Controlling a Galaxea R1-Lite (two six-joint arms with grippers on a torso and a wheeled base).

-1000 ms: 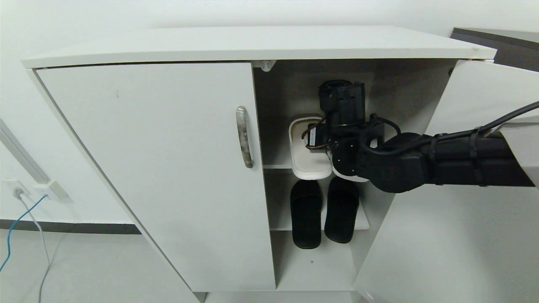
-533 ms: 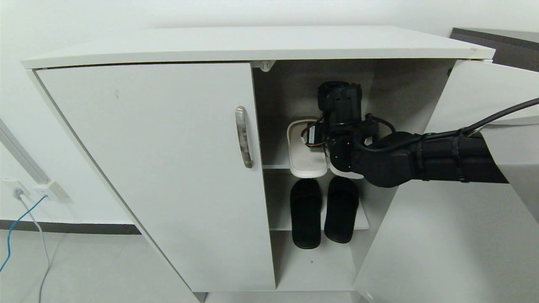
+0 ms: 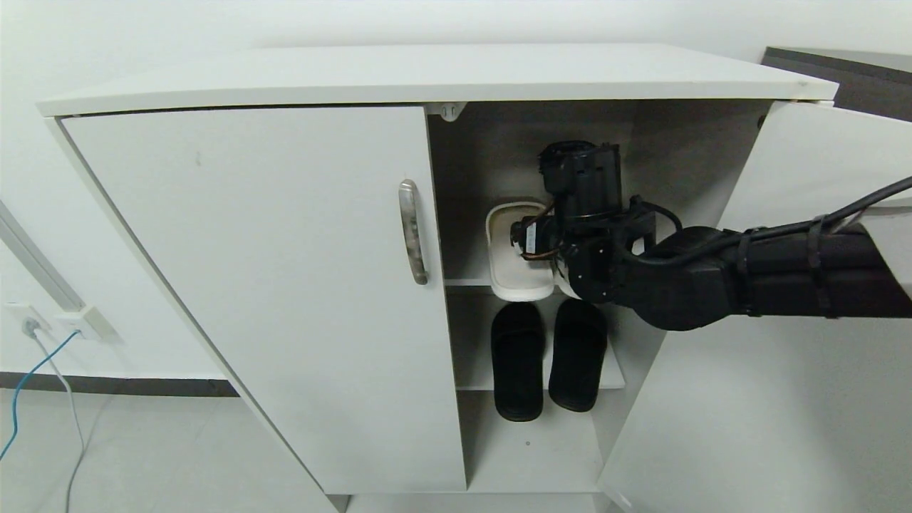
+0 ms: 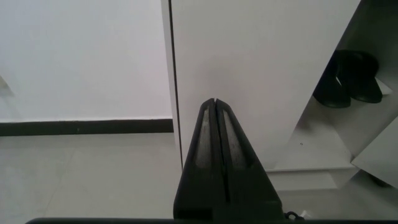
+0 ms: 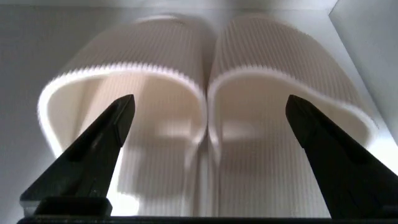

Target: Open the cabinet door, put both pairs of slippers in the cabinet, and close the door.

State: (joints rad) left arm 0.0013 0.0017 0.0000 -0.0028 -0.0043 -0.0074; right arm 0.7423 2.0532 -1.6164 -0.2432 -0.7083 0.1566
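Note:
The white cabinet has its left door closed and its right door swung open. A pair of white slippers lies side by side on the upper shelf, heels outward. Below them, a pair of black slippers rests on the middle shelf. My right arm is inside the opening at the upper shelf. In the right wrist view my right gripper is open, its fingers spread wide just behind the white slippers and apart from them. My left gripper is shut on nothing, low in front of the closed door.
The closed door carries a metal handle beside the opening. The bottom compartment floor is bare. A wall socket with cables hangs at the lower left over the pale floor.
My right gripper opened wide inside the cabinet, letting go of the white slippers. The slippers stay on the shelf.

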